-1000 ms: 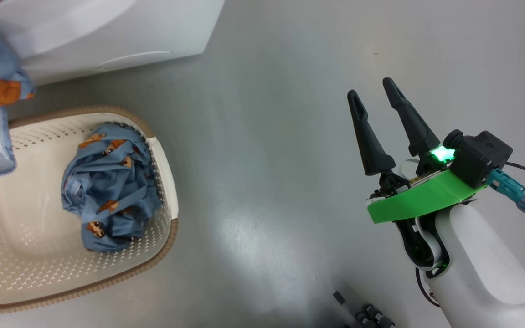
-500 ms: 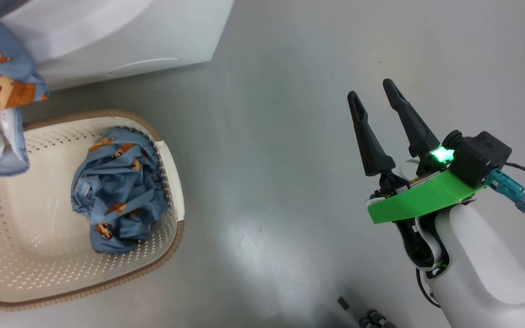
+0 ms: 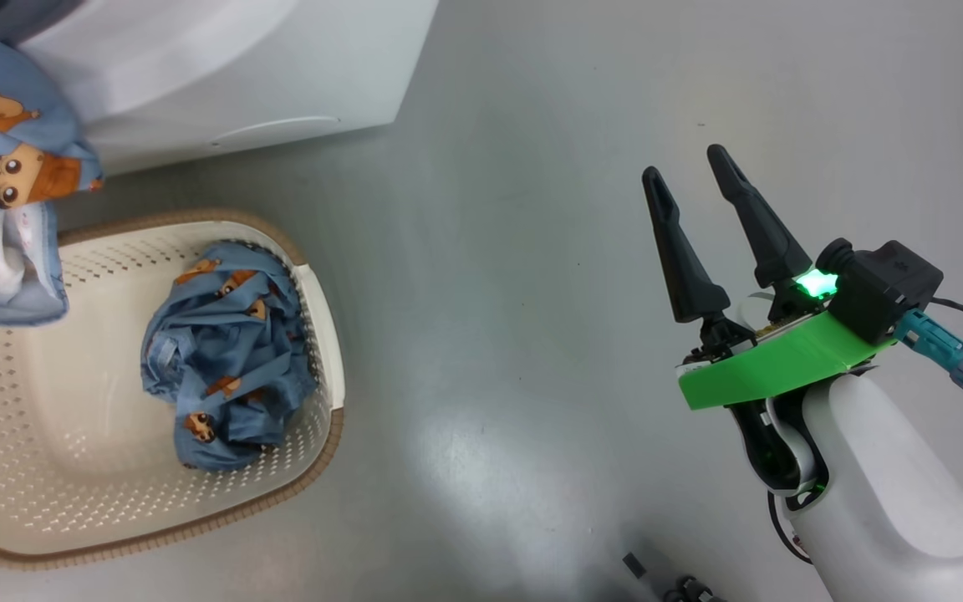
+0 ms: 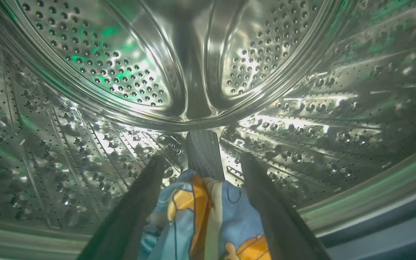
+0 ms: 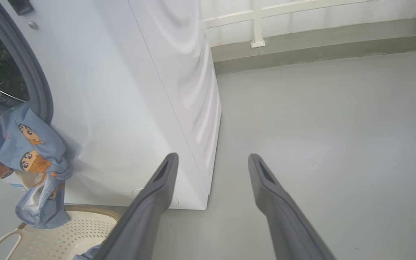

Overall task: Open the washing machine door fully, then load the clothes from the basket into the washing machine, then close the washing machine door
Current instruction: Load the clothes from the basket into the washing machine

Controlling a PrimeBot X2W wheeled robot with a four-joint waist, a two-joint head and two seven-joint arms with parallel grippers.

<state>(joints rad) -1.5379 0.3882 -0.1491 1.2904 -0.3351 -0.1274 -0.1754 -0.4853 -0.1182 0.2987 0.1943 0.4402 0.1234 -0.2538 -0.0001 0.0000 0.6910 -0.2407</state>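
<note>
**Left gripper in the drum, one piece hanging out of the mouth, the rest in the basket**

Biggest thing first. The washing machine [image 3: 222, 75] sits in the upper left of the head view as a plain white box. The left wrist view gives you the inside instead: the steel drum [image 4: 121, 72] all round, its holes and ribs lit a bit green. The right wrist view adds the machine's front and side across its left half, with the grey rubber seal [image 5: 38, 90] of the mouth at the upper left.

Grey floor [image 3: 490, 251] takes up the middle and right of the head view.

The basket [image 3: 324, 334] is at the lower left of the head view, near the machine's base. A bundle [image 3: 222, 351] of blue clothes lies against its right wall. The right wrist view catches a corner of the basket and a handle at the bottom left.

A bear-print piece [image 3: 5, 167] hangs at the left edge of the head view, above the basket. From the right wrist you can see it draping out of the mouth and down the front. The same print lies at the bottom middle of the left wrist view.

The left gripper [image 4: 202, 159] is inside the drum, fingers spread wide, with that cloth lying loose between them. The right gripper [image 3: 684, 161] is on the right of the head view over bare floor. Its fingers are apart with nothing between them, and it's well away from the basket.
</note>
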